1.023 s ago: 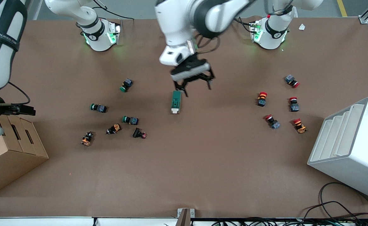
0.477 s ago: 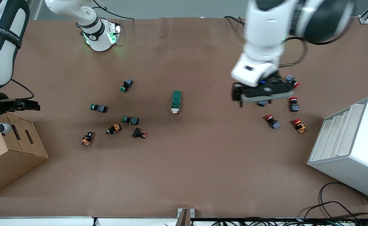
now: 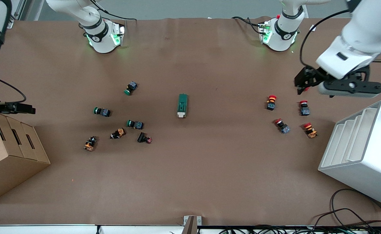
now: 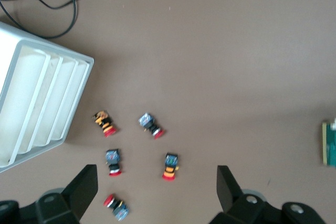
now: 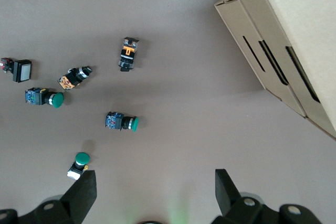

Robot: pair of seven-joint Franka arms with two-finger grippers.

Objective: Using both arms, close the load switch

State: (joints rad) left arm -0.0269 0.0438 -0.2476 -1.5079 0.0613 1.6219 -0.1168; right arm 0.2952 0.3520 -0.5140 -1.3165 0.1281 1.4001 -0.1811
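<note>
The load switch (image 3: 182, 105), a narrow dark-green block with a white end, lies alone at the table's middle. Its edge shows in the left wrist view (image 4: 329, 144). My left gripper (image 3: 302, 87) is open and empty in the air over the red push-buttons at the left arm's end of the table. In the left wrist view (image 4: 156, 190) its fingers (image 4: 84, 187) stand wide apart. My right gripper (image 3: 21, 110) is open and empty, up over the cardboard box's edge at the right arm's end. The right wrist view (image 5: 155, 192) shows bare table between its fingers (image 5: 227, 188).
Several red push-buttons (image 3: 271, 101) lie at the left arm's end beside a white slotted rack (image 3: 362, 149). Several green and orange push-buttons (image 3: 135, 124) lie at the right arm's end, with a cardboard box (image 3: 11, 156) nearby. Cables (image 3: 349, 208) lie near the front corner.
My left gripper has swung from just above the load switch to the left arm's end of the table, over the red push-buttons. The right arm has shifted slightly. The load switch has not moved.
</note>
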